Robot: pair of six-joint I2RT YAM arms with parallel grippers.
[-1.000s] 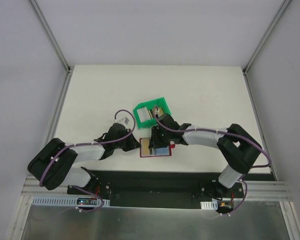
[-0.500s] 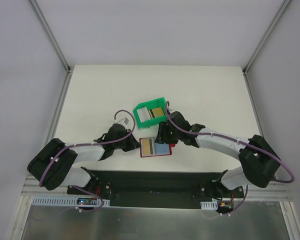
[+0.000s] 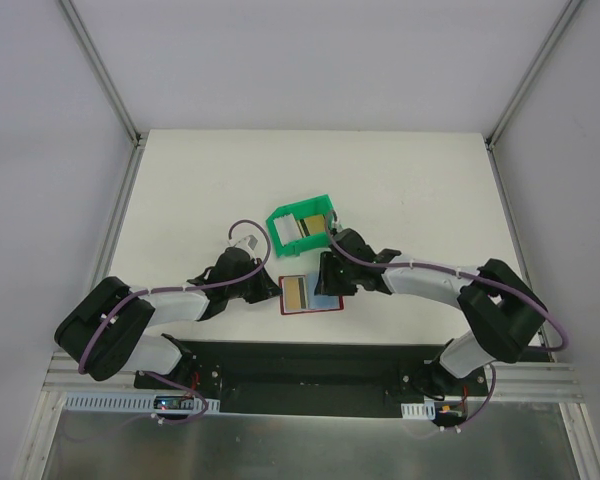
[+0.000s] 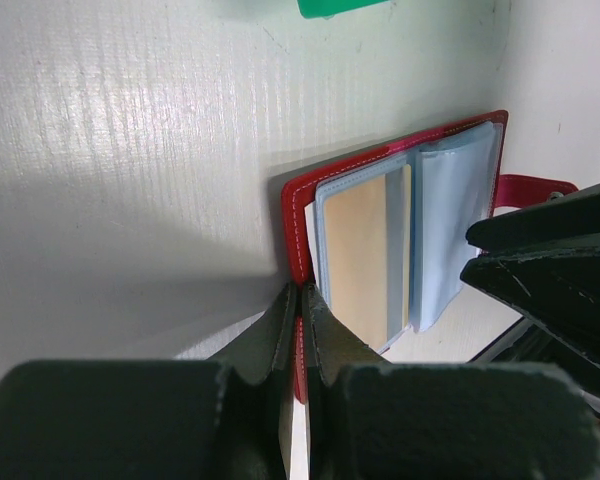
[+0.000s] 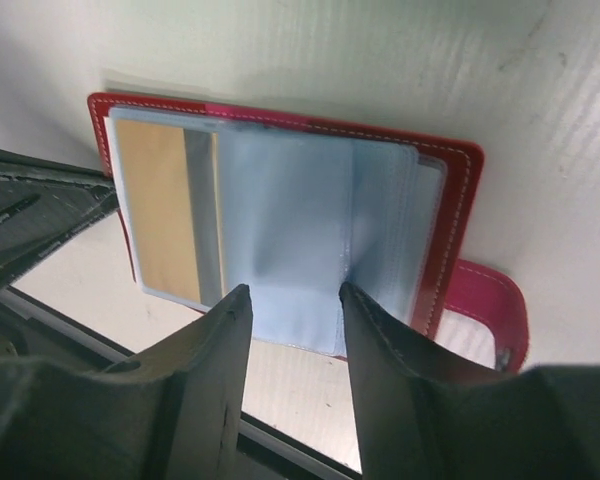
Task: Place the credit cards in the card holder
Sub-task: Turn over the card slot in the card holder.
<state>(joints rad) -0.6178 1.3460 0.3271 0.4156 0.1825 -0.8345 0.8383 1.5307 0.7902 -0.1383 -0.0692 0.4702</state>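
surface: white table (image 3: 410,180) | on it: open card holder (image 3: 325,299), near edge | green bin (image 3: 298,210) just behind

Fixed overhead view of the table (image 3: 430,180); both wrist views close on the card holder (image 4: 450,220).
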